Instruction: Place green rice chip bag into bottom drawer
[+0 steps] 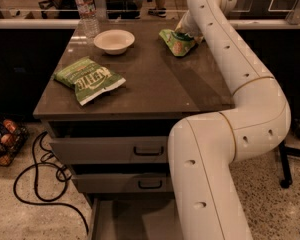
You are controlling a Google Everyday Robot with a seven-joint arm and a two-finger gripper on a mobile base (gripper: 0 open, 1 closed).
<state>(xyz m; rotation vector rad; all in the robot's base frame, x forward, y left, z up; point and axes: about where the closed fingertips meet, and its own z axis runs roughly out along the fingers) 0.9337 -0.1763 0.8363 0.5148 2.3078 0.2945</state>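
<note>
Arm [250,99] is reaching across the counter [150,86] to its far right corner. End effector [189,30] is sitting right at the green chip bag [175,43], and I can't tell its state or whether it's gripping the bag. Bag is lying on the counter surface. Bottom drawer [122,219] is standing pulled out below the two upper drawers [110,149], with the arm covering its right part. Kettle bag [89,79], bowl [114,40] and bottle [86,9] are sitting on the counter's left side.
</note>
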